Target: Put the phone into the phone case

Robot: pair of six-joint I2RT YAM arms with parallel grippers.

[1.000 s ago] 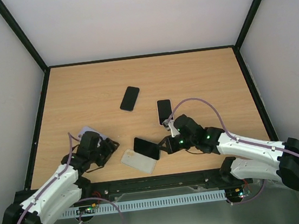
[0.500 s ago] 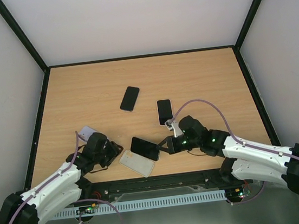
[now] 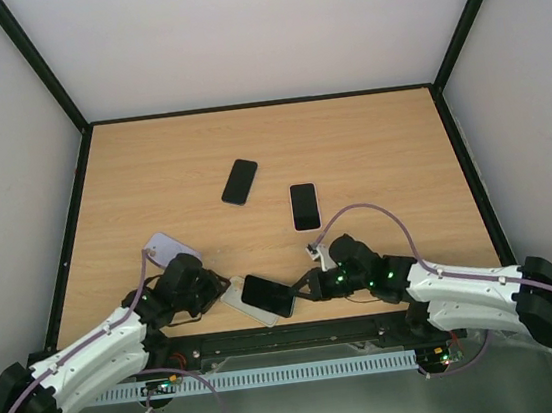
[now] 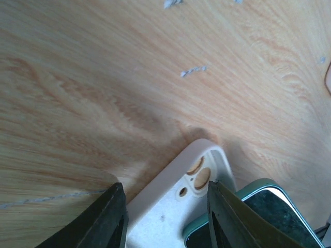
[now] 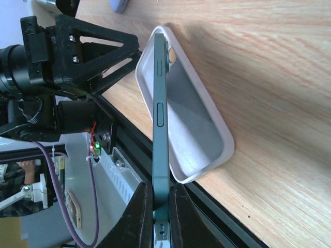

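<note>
pinching dark green phone point(image 5: 160, 129) edge-on, right gripper point(image 5: 156, 199); left gripper point(image 4: 165, 206) straddles white case point(image 5: 194, 121), grip unclear.

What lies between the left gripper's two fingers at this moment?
The camera-cutout end of the white phone case; the left wrist view shows it clearly.
</note>
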